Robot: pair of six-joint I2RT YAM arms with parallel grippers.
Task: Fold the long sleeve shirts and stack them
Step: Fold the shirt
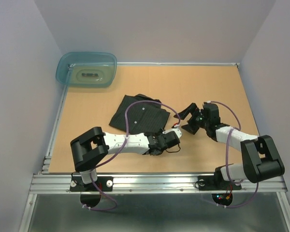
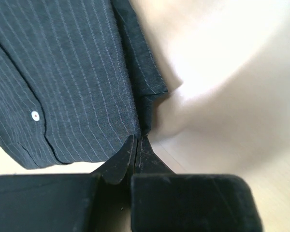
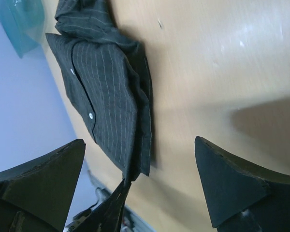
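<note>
Shirt [image 1: 140, 116] lies on the table [image 1: 222, 92], well apart from teal tub [image 1: 62, 72].

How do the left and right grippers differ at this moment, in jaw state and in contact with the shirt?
The left gripper is shut, its fingertips pinching a corner edge of the shirt; the right gripper stands wide open and holds nothing. The left gripper touches the cloth; the right gripper's fingers are spread over the table beside the shirt. Both have black fingers and sit low near the same side of the shirt.
</note>
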